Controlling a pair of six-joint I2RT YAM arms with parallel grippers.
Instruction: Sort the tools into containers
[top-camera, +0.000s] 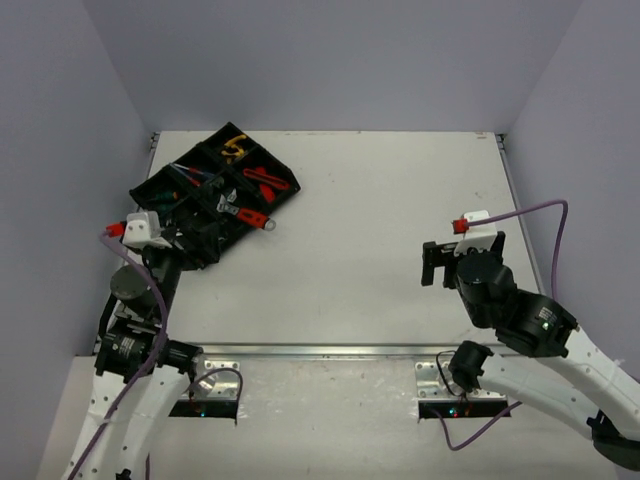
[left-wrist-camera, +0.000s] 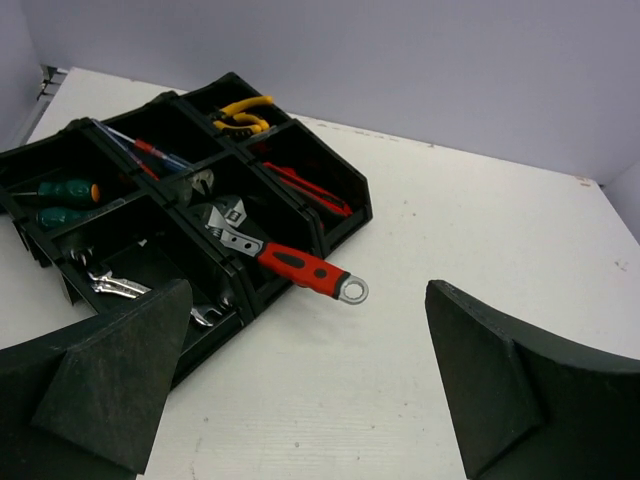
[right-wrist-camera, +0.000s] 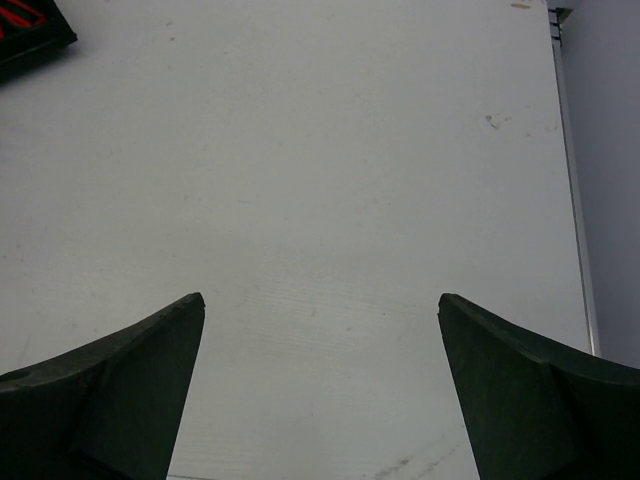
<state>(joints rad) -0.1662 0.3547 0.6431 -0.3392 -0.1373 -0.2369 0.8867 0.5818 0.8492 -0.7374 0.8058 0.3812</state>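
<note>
Black plastic tray (left-wrist-camera: 352, 212), rectangular and split by thin walls into box compartments, sits at the far left of the table (top-camera: 400, 200), turned at an angle to the edges. The table top is flat, white and matte, with faint scuffs.

Tools are in the tray:
- Pliers (left-wrist-camera: 245, 110) with curved yellow handles are in the far corner compartment.
- Utility knife (left-wrist-camera: 305, 188), red, slim and flat, is in the compartment beside them.
- Slim screwdrivers (left-wrist-camera: 150, 160) with blue and red on them lie slanted in a middle compartment.
- Green screwdrivers (left-wrist-camera: 70, 190) with stubby rounded handles are at the left end.
- Spanners (left-wrist-camera: 115, 287), shiny bare metal, are in the near compartment.
- Wrench (left-wrist-camera: 300, 270) has a steel adjustable head inside a middle compartment. Its red grippy handle runs out over the tray wall, and the metal ring end is past the edge. I cannot tell whether the ring touches the table.

Left gripper (left-wrist-camera: 306, 300) is spread wide with nothing held, near the tray's near side and pointing at it. Its fingers (left-wrist-camera: 110, 380) are dark wedges with a grainy, rubbery-looking face.

Right gripper (right-wrist-camera: 321, 300) is also spread wide and holding nothing, over bare table on the right side, well apart from the tray. It has the same dark wedge shape. One corner of the tray shows at the upper left of the right wrist view.
</note>
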